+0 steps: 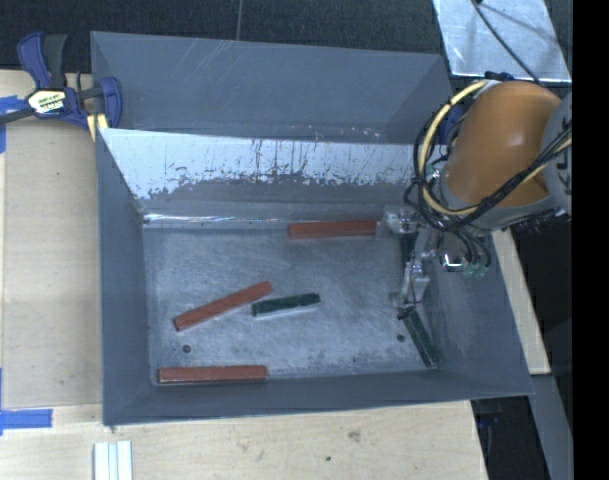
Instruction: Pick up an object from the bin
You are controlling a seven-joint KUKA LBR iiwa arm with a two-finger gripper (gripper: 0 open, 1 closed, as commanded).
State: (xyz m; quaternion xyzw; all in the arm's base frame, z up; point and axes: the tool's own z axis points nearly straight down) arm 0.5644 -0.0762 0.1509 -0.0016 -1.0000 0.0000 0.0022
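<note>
Camera view: our gripper (414, 303) hangs over a dark green stick (422, 340) on the bin's (121, 298) scuffed grey floor. We cannot tell its grip.

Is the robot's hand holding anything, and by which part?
I can't tell. The hand is at the upper end of a dark stick near the bin's right wall; no grip shows clearly.

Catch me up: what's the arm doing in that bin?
The arm reaches in from the right, its end effector down near the floor of the grey bin, at the upper end of a dark green stick by the right wall. Whether it grips that, I can't tell. Three reddish-brown bars, at the back, middle and front, and a second green stick lie apart from it.
</note>
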